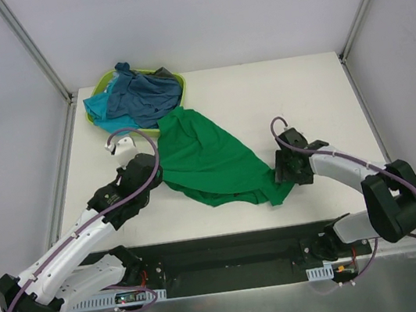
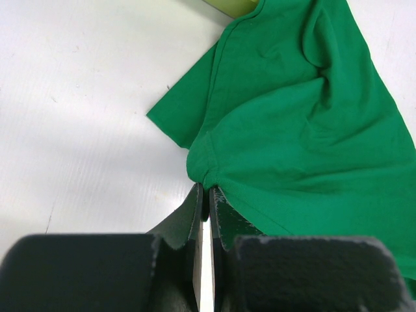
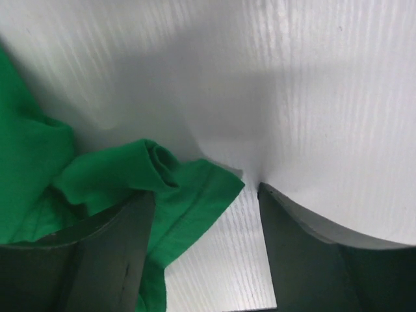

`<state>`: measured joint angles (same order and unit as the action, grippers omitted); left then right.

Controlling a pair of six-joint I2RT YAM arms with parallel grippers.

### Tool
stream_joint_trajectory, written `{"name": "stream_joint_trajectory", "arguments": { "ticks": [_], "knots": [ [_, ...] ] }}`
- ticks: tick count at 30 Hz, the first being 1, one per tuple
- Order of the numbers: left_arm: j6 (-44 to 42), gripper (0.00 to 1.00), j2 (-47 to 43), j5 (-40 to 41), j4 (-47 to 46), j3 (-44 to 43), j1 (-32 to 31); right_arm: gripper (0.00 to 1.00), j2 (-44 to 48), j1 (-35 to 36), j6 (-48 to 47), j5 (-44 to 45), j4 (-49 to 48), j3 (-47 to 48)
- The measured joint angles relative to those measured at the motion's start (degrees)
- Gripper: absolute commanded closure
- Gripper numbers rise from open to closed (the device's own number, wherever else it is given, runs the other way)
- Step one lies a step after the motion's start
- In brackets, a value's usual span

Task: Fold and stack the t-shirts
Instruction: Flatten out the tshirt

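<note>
The green t-shirt (image 1: pixel 209 160) lay rumpled on the white table (image 1: pixel 301 94), its far end touching the near right rim of the lime-green basket (image 1: pixel 102 86) and the rest stretching away from the basket toward the near right. From the left wrist view the shirt (image 2: pixel 299 130) showed a short sleeve spread flat on the side near the basket (image 2: pixel 231 5), with soft folds running across the body. Inside the basket sat the other t-shirts in a heap: a dusty blue one (image 1: pixel 139 95) on top and a turquoise one (image 1: pixel 98 110) spilling over the basket's left side.

The left gripper (image 1: pixel 160 176) sat nearer than the basket, at the shirt's left edge. Its jaws were pressed together (image 2: pixel 207 195), pinching a puckered bit of green hem at their tips.

The right gripper (image 1: pixel 279 180) was at the shirt's end farthest from the basket. Its fingers stood apart (image 3: pixel 205 192) just above the table, with a crumpled corner of the shirt (image 3: pixel 39 169) lying between them, against the left finger (image 3: pixel 123 247), and bare table in front of the other.
</note>
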<state>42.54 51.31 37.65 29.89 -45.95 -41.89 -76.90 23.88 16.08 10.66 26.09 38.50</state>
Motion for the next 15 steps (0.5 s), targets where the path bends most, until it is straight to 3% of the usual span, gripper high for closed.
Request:
{"name": "stream_joint_trajectory", "arguments": {
  "ticks": [5,15],
  "knots": [
    [-0.04,1.00,0.00,0.00,0.00,0.00,0.00,0.65,-2.54,-0.07,0.04,-0.76,-0.52,1.40],
    [-0.09,1.00,-0.02,0.07,0.00,0.00,0.00,1.00,-3.02,-0.07,0.92,-1.88,-2.12,1.77]
  ]
}}
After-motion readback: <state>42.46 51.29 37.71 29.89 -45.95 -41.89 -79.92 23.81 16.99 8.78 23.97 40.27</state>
